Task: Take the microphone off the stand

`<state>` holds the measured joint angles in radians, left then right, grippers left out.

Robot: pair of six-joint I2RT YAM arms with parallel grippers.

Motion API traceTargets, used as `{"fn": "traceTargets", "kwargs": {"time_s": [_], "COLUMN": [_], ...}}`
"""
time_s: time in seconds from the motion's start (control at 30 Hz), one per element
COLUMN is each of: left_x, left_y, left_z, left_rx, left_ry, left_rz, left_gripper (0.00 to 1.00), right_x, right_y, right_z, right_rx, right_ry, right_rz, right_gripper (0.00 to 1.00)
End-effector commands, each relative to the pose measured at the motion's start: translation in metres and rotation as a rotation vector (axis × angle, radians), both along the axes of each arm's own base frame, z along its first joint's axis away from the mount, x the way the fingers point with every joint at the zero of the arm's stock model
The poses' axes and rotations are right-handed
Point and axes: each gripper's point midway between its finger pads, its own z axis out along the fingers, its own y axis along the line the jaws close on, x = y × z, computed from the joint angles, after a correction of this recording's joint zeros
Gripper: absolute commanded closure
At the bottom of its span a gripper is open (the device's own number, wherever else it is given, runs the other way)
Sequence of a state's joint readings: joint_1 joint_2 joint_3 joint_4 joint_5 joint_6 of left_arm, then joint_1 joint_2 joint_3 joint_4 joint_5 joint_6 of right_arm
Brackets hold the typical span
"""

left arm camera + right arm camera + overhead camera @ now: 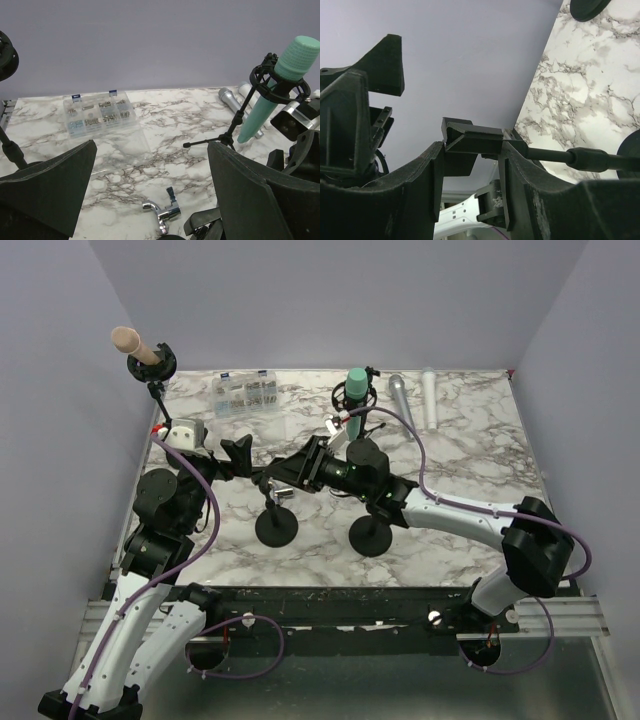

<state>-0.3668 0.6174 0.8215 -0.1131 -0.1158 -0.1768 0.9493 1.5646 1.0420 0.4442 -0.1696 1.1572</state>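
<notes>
The white-and-grey marbled table (480, 470) carries a clear parts box (245, 392) close to its far edge. To the right of the box stands a small tripod stand (227, 137), and further right of it a silver microphone (397, 398) and a white microphone (430, 398) lie side by side. On the near side of the box lies a chrome fitting (162, 212), and nearer still sit a round black stand base (276, 528) and a second round base (371, 536).

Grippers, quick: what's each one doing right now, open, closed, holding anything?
Left gripper: open, holding nothing.
Right gripper: closed on the black stand joint.
</notes>
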Motion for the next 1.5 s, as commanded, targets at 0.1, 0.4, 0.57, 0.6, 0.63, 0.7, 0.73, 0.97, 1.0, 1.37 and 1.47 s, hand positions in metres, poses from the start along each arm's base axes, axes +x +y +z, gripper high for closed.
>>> {"fn": "traceTargets", "kwargs": {"time_s": [0.1, 0.4, 0.57, 0.6, 0.63, 0.7, 0.73, 0.97, 1.0, 1.37, 1.47], "left_x": [0.0, 0.001, 0.001, 0.001, 0.001, 0.0, 0.001, 0.001, 0.001, 0.003, 0.005], "left_y": [-0.003, -0.003, -0.003, -0.003, -0.003, -0.004, -0.004, -0.005, -0.005, -0.01, -0.011], "left_z": [0.002, 0.001, 0.002, 0.002, 0.001, 0.001, 0.0, 0.001, 0.0, -0.005, -0.006], "left_rx": [-0.011, -0.009, -0.011, -0.011, -0.011, -0.011, -0.011, -0.015, -0.014, -0.013, -0.009], "left_ry": [-0.003, 0.002, 0.001, 0.001, 0.002, 0.003, 0.005, 0.006, 0.007, 0.023, 0.034], "left_rz": [-0.012, -0.011, -0.013, -0.014, -0.015, -0.016, -0.017, -0.024, -0.024, -0.037, -0.041], "left_gripper": [0.03, 0.03, 0.03, 0.03, 0.03, 0.03, 0.03, 0.03, 0.03, 0.03, 0.03], "right_x": [-0.015, -0.016, -0.013, -0.01, -0.01, -0.007, -0.006, -0.006, -0.005, 0.01, 0.017], "right_y": [-0.014, -0.011, -0.016, -0.017, -0.019, -0.022, -0.024, -0.023, -0.022, -0.007, -0.014], "right_z": [-0.14, -0.146, -0.144, -0.144, -0.147, -0.15, -0.152, -0.148, -0.142, -0.057, -0.036], "right_rx": [-0.323, -0.336, -0.379, -0.402, -0.435, -0.5, -0.533, -0.564, -0.549, -0.471, -0.495], "right_ry": [0.185, 0.185, 0.152, 0.129, 0.119, 0.092, 0.078, 0.013, 0.0, -0.198, -0.257], "right_rz": [0.016, 0.027, 0.004, -0.01, -0.019, -0.034, -0.04, -0.033, -0.034, -0.036, -0.066], "right_gripper": [0.53, 0.53, 0.52, 0.52, 0.52, 0.52, 0.52, 0.5, 0.49, 0.18, 0.13]}}
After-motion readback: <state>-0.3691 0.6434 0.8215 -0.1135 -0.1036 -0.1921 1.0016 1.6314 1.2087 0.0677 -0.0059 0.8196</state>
